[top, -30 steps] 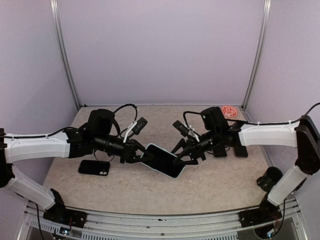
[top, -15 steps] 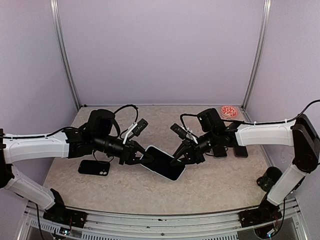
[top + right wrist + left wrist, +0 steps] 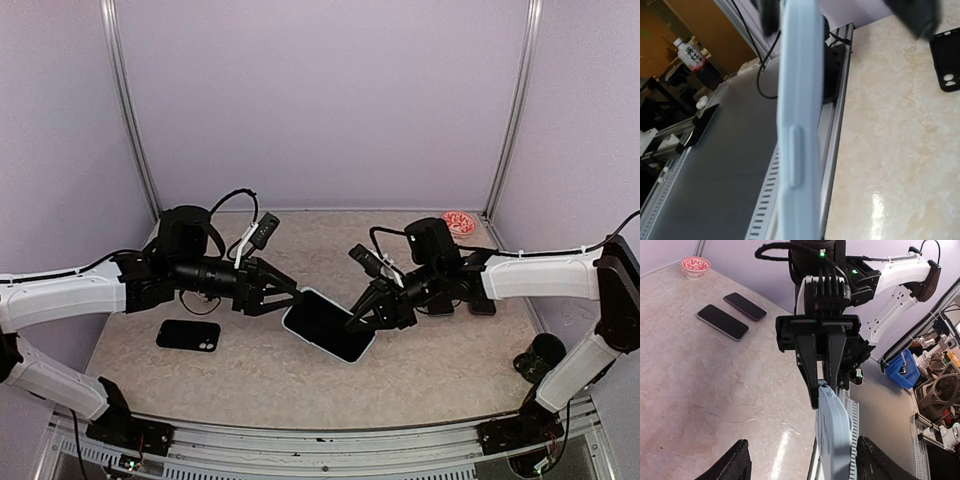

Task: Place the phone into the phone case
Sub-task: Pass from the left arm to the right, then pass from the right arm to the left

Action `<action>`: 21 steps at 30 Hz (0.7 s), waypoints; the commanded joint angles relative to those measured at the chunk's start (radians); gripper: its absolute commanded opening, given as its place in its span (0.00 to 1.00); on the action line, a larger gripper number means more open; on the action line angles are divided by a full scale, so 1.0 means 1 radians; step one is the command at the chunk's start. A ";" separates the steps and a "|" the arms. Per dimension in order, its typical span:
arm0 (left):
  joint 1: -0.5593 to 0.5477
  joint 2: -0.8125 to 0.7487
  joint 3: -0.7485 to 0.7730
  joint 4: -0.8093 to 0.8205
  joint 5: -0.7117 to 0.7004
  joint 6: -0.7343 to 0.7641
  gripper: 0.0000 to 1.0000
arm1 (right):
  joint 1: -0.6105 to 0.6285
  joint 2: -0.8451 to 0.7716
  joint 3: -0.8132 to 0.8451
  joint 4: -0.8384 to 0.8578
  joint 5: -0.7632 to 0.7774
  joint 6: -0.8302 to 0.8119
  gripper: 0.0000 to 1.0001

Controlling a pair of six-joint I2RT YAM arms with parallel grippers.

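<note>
Starting at the black case (image 3: pixel 188 334) flat on the desk (image 3: pixel 250 385), we judge the phone (image 3: pixel 328 324) aloft beyond it — one end pinched by the right fingers (image 3: pixel 807 360), left fingers (image 3: pixel 730 465) spread alongside — stiff, slick, best gripped by its edges.

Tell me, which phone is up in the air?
The light-blue-edged phone in the middle, pinched by the right gripper. The two dark phones lie flat on the table near the red bowl.
</note>
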 commanded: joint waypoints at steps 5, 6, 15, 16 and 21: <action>0.038 -0.147 -0.101 0.248 -0.153 -0.143 0.99 | -0.035 -0.104 -0.056 0.265 0.069 0.183 0.00; 0.040 -0.155 -0.118 0.270 -0.163 -0.154 0.99 | -0.038 -0.114 -0.064 0.304 0.085 0.227 0.00; 0.024 -0.116 -0.199 0.419 -0.113 -0.205 0.86 | -0.043 -0.149 -0.121 0.543 0.199 0.469 0.00; 0.019 -0.108 -0.195 0.414 -0.115 -0.202 0.86 | -0.042 -0.158 -0.128 0.566 0.206 0.488 0.00; 0.002 -0.057 -0.185 0.435 -0.124 -0.196 0.93 | -0.041 -0.172 -0.157 0.675 0.223 0.571 0.00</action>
